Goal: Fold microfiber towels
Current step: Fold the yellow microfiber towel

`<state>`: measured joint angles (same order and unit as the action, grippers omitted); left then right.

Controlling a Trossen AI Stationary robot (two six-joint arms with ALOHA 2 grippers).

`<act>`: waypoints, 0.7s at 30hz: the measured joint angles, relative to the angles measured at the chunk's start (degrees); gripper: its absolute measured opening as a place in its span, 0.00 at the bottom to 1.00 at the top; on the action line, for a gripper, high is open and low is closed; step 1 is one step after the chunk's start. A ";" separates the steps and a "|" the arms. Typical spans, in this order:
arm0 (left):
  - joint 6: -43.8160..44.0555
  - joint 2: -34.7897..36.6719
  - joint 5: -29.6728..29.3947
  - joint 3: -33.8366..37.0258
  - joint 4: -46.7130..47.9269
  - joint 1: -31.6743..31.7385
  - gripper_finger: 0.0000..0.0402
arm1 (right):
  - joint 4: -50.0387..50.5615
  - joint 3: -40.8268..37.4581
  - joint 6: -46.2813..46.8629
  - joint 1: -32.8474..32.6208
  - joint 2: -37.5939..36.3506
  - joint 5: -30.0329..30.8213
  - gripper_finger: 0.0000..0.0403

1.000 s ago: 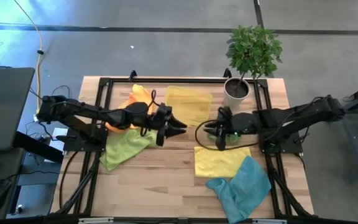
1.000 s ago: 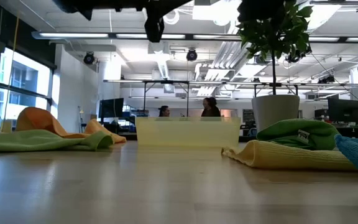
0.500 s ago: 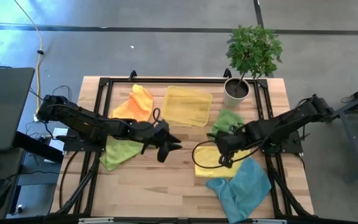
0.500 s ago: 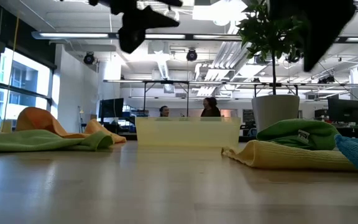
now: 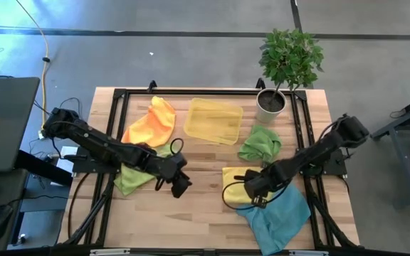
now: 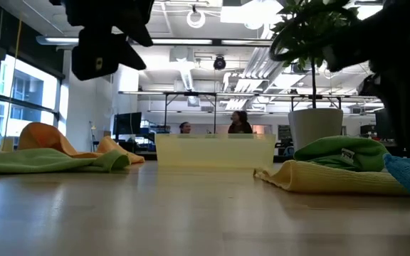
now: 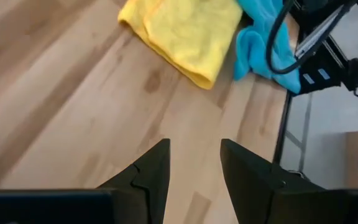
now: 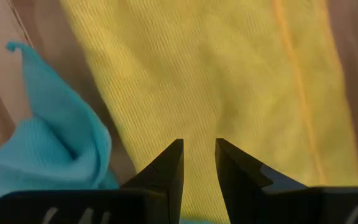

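Surface: we see a pale wooden-plank surface inside a black metal frame, carrying five small soft microfiber towels.
Yellow towel: the flat, folded yellow microfiber towel lies toward the right front, touching the teal one; we judge it the piece now being addressed.
Right gripper: the right gripper hangs directly over the yellow towel; in its wrist view its dark jaws stand slightly parted with nothing between them, aimed at the yellow weave, probably to pinch an edge.
Left gripper: the left gripper hovers over bare wood near the middle, jaws spread and empty, pointing toward the yellow towel, presumably to assist.
Teal towel: the crumpled teal-blue towel lies at the right front corner.
Green towels: one crumpled light green towel sits just beside the plant pot; a second lies under the left arm.
Orange towel: the orange towel lies loose at left rear.
Tray: a shallow yellow plastic tray waits at centre rear, probably for finished folds.
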<state>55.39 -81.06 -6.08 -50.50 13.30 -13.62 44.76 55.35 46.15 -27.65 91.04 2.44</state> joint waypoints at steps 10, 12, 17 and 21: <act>5.95 0.00 0.23 0.00 -0.13 -2.79 0.33 | -12.98 0.27 -4.81 1.24 10.24 1.97 0.21; 5.96 0.00 0.79 0.00 -0.13 -3.18 0.33 | -17.44 0.39 -5.22 2.20 11.58 3.47 0.21; 5.95 0.00 0.97 0.00 -0.10 -3.90 0.33 | -29.37 0.03 -8.27 5.48 13.02 11.44 0.21; 5.63 0.00 1.79 0.00 0.55 -4.12 0.33 | -42.81 0.04 -13.55 9.19 12.93 17.33 0.21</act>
<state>61.03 -81.06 -4.29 -50.50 13.85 -17.74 1.95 55.40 32.61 -18.45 103.96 19.76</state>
